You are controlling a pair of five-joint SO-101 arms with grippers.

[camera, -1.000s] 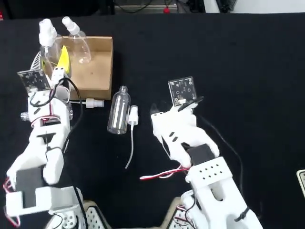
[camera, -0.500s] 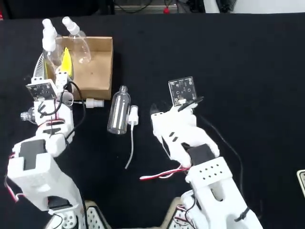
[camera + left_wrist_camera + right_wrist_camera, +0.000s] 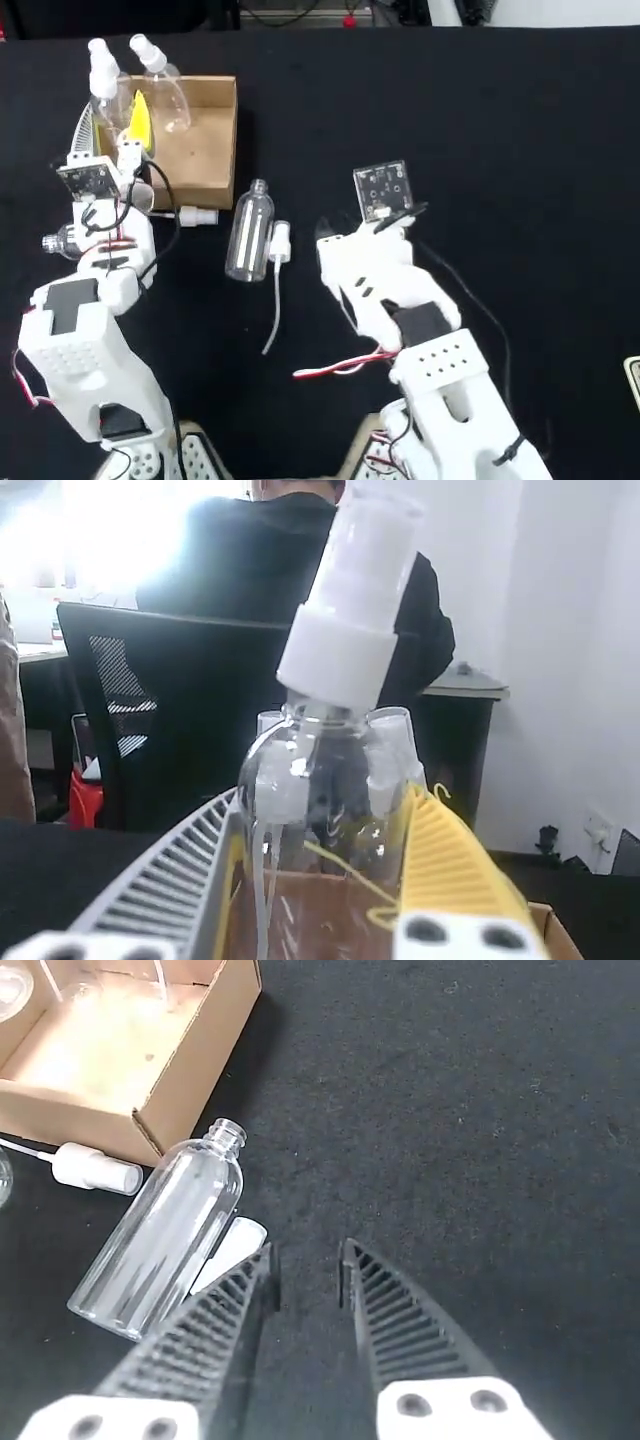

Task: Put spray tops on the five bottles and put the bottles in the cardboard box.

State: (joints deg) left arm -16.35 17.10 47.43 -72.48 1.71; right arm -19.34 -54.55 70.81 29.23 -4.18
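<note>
My left gripper (image 3: 112, 124) is shut on a clear bottle (image 3: 108, 98) with a white spray top (image 3: 99, 58), holding it upright over the left edge of the cardboard box (image 3: 200, 150). In the left wrist view the bottle (image 3: 320, 780) stands between the grey and yellow fingers of that gripper (image 3: 320, 820). A second topped bottle (image 3: 168, 95) lies in the box. On the black table a topless bottle (image 3: 249, 232) lies beside a loose spray top (image 3: 279, 243). Just to their right, my right gripper (image 3: 307, 1260) is open and holds nothing.
Another spray top (image 3: 197, 215) lies by the box's near wall. A further bottle (image 3: 56, 243) pokes out to the left of the left arm. The loose top's thin tube (image 3: 271, 320) trails toward the near edge. Bare black table stretches to the right.
The left arm has swung and carried the held bottle a little farther toward the back of the box. The right arm has stayed still.
</note>
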